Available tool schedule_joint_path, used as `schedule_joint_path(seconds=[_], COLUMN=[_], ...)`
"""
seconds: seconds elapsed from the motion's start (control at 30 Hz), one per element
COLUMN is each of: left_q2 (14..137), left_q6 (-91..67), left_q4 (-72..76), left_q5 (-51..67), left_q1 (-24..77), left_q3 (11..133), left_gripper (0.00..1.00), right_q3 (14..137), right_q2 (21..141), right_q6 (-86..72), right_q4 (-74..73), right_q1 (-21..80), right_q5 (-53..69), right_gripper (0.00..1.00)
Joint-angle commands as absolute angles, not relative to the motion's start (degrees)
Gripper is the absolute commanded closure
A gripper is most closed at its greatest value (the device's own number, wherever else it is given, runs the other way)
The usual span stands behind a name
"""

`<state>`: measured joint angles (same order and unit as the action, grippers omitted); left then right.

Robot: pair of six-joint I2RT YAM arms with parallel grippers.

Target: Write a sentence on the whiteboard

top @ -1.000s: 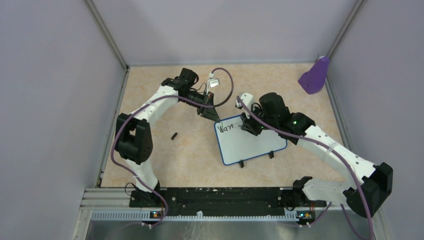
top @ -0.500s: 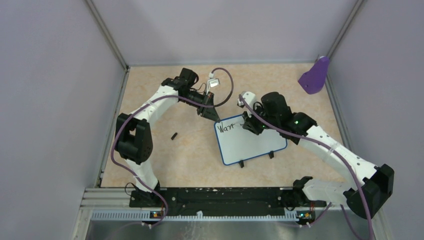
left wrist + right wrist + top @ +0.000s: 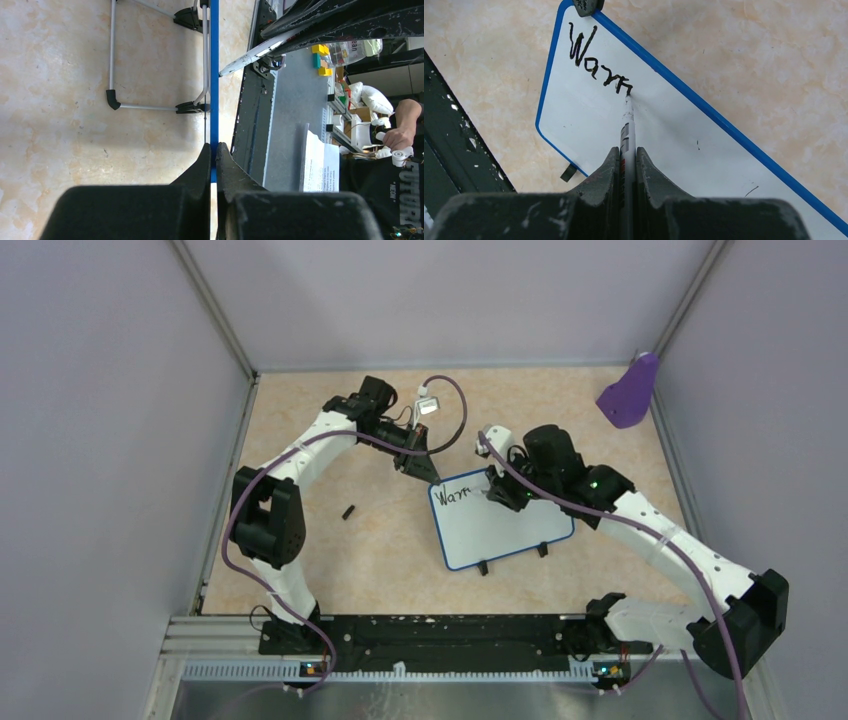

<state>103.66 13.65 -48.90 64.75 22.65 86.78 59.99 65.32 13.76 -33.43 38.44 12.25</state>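
Right gripper (image 3: 626,150): pressed together on a slim white-barrelled marker pen (image 3: 627,125), which is pinched between the two black fingers and points up the wrist frame. The pen's dark tip is set on the board surface at the end of the last written letter.

Left gripper (image 3: 213,147): closed flat on the thin blue rim (image 3: 214,75) of the board, seen edge-on in its own wrist view. In the overhead view this gripper (image 3: 422,470) is found at the board's upper-left corner, and it also shows as a black clamp at the top edge of the right wrist frame.

Beige marbled tabletop (image 3: 390,560): fills the centre of the overhead frame and is bounded by pale lilac walls.

Flat white rectangular whiteboard (image 3: 505,530) with blue edging and rounded corners: lying right of centre in the overhead frame, turned slightly askew, with both grippers met along its upper edge. Two small black feet (image 3: 484,567) are seen on its lower edge.

Purple scoop-shaped plastic object (image 3: 628,395): placed in the upper right of the overhead frame at the far corner of the table, well apart from the board.

Small black cylindrical piece (image 3: 348,511): lying on the tabletop left of centre, apart from the board and below the left arm's forearm.

Black handwritten marker text (image 3: 599,65): one word only, reading roughly "Warm", written in the board's upper-left corner; the rest of the white surface is unmarked apart from a few faint specks.
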Motion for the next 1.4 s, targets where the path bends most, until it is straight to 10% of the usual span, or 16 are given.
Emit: schedule_joint_path(seconds=[0.0, 1.37], left_q2=[105.0, 104.9], left_q6=[14.7, 14.9], left_q4=[-49.7, -49.8], left_q5=[65.2, 65.4], left_q1=[24.1, 24.1], left_q3=[87.5, 87.4], left_gripper=[1.0, 1.0], right_q3=[59.0, 60.3], right_q2=[65.7, 63.3], right_q6=[15.0, 13.1], right_q4=[-34.5, -32.3], right_q1=[38.0, 37.4], right_q5=[12.5, 4.9], right_gripper=[1.0, 1.0])
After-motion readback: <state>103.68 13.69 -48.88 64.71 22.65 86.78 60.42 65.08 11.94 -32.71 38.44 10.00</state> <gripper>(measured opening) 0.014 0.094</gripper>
